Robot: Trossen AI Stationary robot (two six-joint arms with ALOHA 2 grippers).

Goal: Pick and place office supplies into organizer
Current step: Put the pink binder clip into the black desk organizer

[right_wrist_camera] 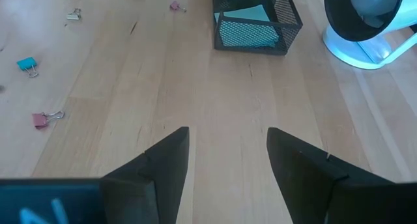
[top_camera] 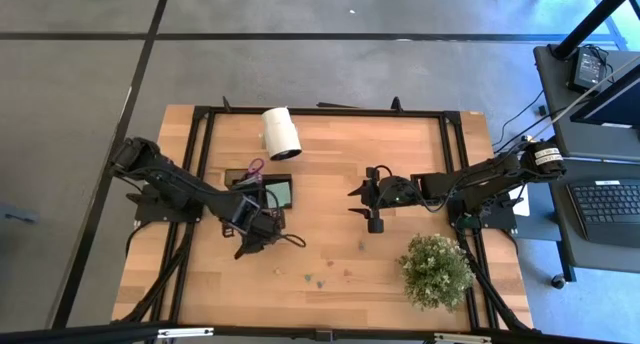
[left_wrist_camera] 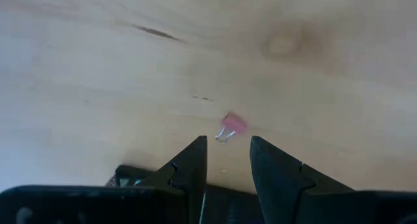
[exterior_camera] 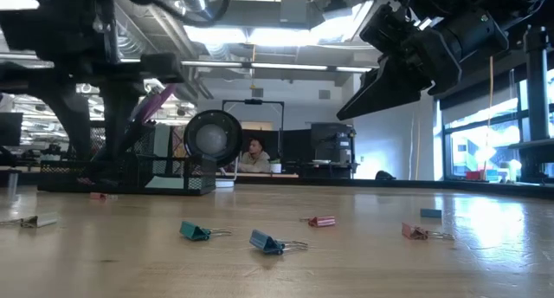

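Task partly done, as I judge it. The black mesh organizer (right_wrist_camera: 255,22) already holds a light green sticky-note pad (right_wrist_camera: 247,30), and purple-handled scissors (top_camera: 255,168) stand up out of its far side. Several binder clips remain loose on the bench (top_camera: 330,204).

Left to right across the bench:
- Left claw (left_wrist_camera: 228,160) hangs low just in front of the organizer, fingers apart, nothing between them. A small pink binder clip (left_wrist_camera: 230,127) lies on the wood just beyond the fingertips; probably the next pick.
- White cylinder on a stand (top_camera: 281,133) sits behind the organizer, smooth, with a dark hollow end.
- Loose clips: 2 teal (exterior_camera: 196,232), (exterior_camera: 268,242), then more pink ones (exterior_camera: 322,221), (exterior_camera: 415,233). All tiny, folded metal with wire loops; likely fiddly to pinch flat on the wood.
- Right claw (top_camera: 366,202) waits raised over mid-bench, fingers apart, empty.
- Bushy green potted plant (top_camera: 436,271) at the right front corner.

Bench is pale planked wood with visible grain. Organizer walls are open wire mesh, low and rectangular.
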